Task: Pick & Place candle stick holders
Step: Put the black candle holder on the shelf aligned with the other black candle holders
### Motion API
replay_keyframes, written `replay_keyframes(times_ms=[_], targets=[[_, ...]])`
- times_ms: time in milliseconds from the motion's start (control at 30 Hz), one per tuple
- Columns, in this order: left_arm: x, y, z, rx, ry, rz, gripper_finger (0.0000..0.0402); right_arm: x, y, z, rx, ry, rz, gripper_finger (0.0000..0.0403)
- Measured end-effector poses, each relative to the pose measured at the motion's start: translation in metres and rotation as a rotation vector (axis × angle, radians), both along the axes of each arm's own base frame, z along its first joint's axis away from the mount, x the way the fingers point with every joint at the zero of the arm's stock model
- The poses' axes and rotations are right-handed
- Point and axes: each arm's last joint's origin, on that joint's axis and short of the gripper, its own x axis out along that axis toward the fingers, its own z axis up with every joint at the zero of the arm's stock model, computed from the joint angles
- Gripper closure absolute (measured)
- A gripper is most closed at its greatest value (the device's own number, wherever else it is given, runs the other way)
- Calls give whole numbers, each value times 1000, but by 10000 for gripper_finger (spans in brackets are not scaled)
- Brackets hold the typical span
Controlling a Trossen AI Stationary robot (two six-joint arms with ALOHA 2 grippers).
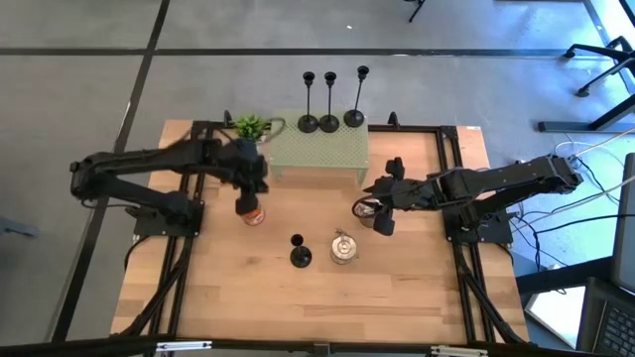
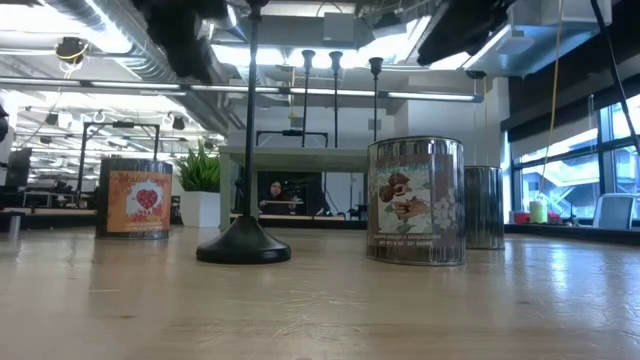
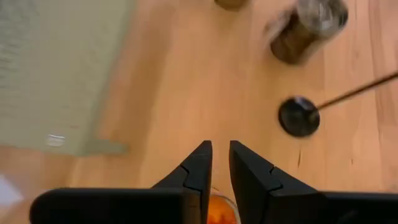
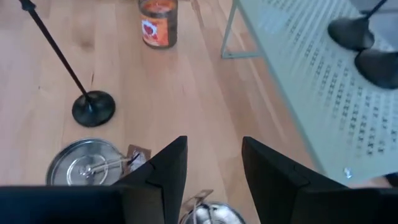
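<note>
One candlestick (image 1: 299, 254) stands on the desk beside the silver jar (image 1: 343, 248); light, rigid and bottom-heavy, best gripped mid-stem. Left end effector (image 3: 220, 163) narrowly parted, right end effector (image 4: 214, 163) spread, both empty.

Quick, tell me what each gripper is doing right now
Left gripper: fingers nearly together, holding nothing, above the orange jar.
Right gripper: open, empty, over a silver jar.

Grey floor (image 1: 89, 99) with dark seams surrounds the wooden desk (image 1: 308, 297). Ceiling ducts (image 2: 110, 30), strip lights, and windows (image 2: 610, 150) show behind. Office chair base (image 1: 600, 59) sits nearby.
</note>
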Motion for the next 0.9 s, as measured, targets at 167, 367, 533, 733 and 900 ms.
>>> replay_keyframes(times_ms=[167, 367, 533, 733, 900], targets=[[10, -19, -40, -20, -36, -64, 324, -1, 0, -7, 38, 12, -25, 245], [18, -43, -67, -25, -160, -183, 297, -1, 0, -8, 71, 4, -55, 245], [24, -66, -87, 2, -255, -317, 286, -1, 0, -8, 71, 4, -55, 245], [38, -87, -106, 0, -326, -389, 286, -1, 0, -8, 72, 1, -55, 245], [54, -98, -118, -4, -376, -382, 286, -1, 0, -8, 77, 0, -59, 245]])
